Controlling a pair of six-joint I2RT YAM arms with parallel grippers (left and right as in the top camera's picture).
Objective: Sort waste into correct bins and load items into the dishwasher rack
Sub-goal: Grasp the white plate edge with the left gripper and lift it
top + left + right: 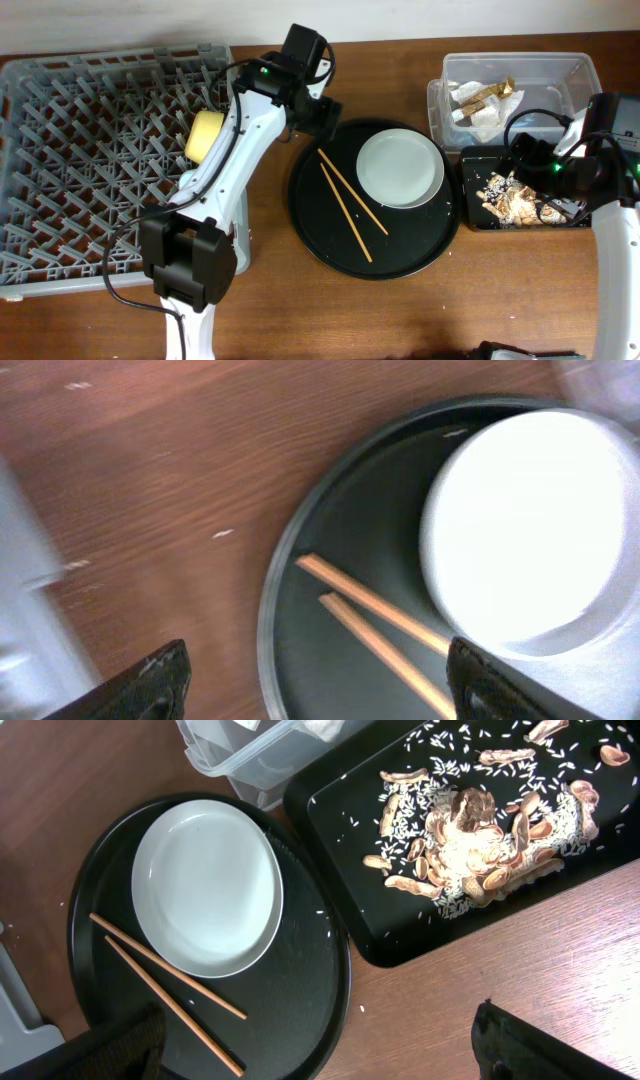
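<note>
The dishwasher rack (90, 170) fills the left side, with a yellow bowl (205, 135) standing among its pegs. A pale plate (400, 168) (530, 530) (208, 885) and two chopsticks (345, 200) (380, 625) (165, 980) lie on the round black tray (320, 235). My left gripper (325, 112) (320, 695) hovers open over that tray's upper-left rim, holding nothing. A clear tub (570, 80) contains a brown-gold wrapper (490, 93) and a white napkin (480, 120). Food scraps (510, 195) (470, 840) lie in the shallow black tray (475, 160). My right gripper (565, 172) (315, 1045) stands open and empty above it.
Bare wooden table runs along the front and between the rack and the round tray (330, 560). The left arm reaches in over the rack's front right corner. The clear tub (250, 750) and black tray (340, 830) touch the round tray's right side.
</note>
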